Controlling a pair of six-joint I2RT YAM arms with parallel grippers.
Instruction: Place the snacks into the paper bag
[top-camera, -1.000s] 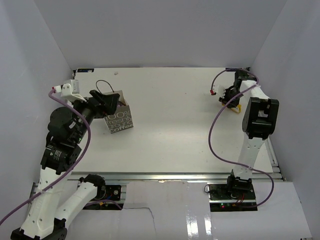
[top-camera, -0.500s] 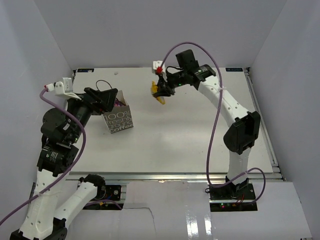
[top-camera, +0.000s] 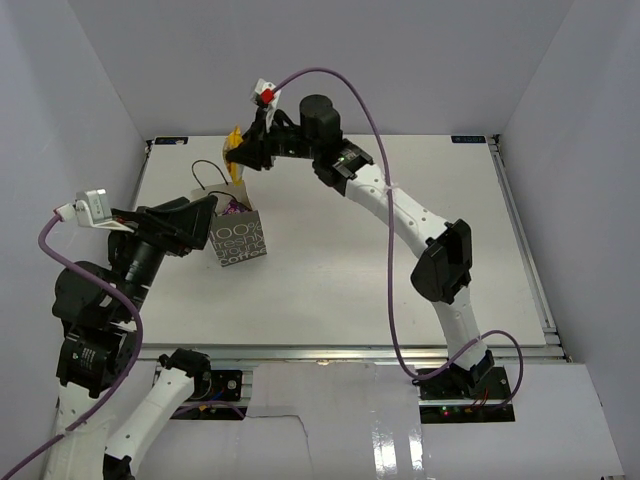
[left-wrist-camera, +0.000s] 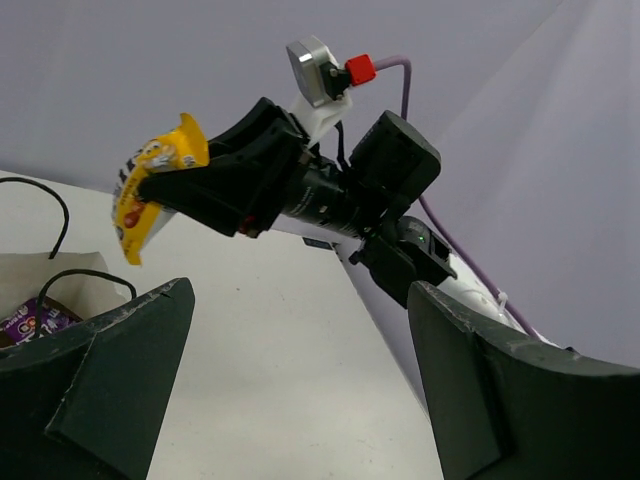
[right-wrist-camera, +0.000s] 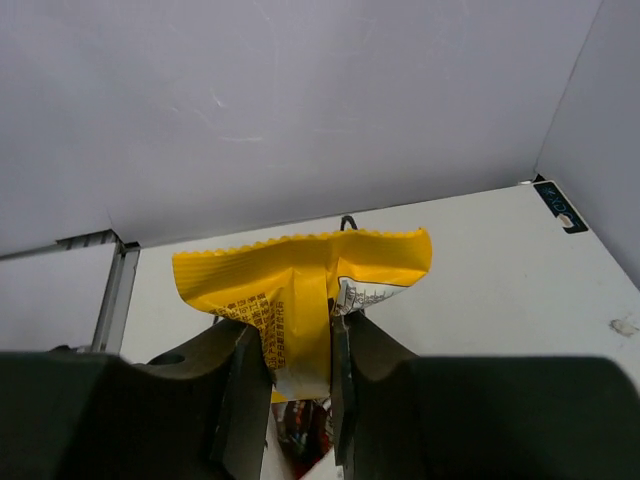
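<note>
My right gripper (top-camera: 241, 160) is shut on a yellow snack packet (top-camera: 234, 162), which hangs just behind and above the paper bag (top-camera: 240, 242). The right wrist view shows the yellow packet (right-wrist-camera: 300, 285) pinched between the fingers (right-wrist-camera: 245, 385), with the bag's mouth and dark packets (right-wrist-camera: 300, 428) under it. A purple snack (top-camera: 235, 207) lies inside the grey-brown bag. My left gripper (top-camera: 204, 218) stands wide open at the bag's left side, with nothing between its fingers (left-wrist-camera: 110, 380). From the left wrist, the yellow packet (left-wrist-camera: 150, 185) hangs above the bag's rim (left-wrist-camera: 70, 275).
The bag's black cord handles (top-camera: 205, 170) stick up toward the back. The white table (top-camera: 380, 260) is walled by grey panels on three sides. The right arm (top-camera: 400, 210) stretches diagonally across the table's back half.
The right arm swung from the back right corner across to the left, carrying the yellow packet to above the bag. The left gripper drew back a little to the left.
</note>
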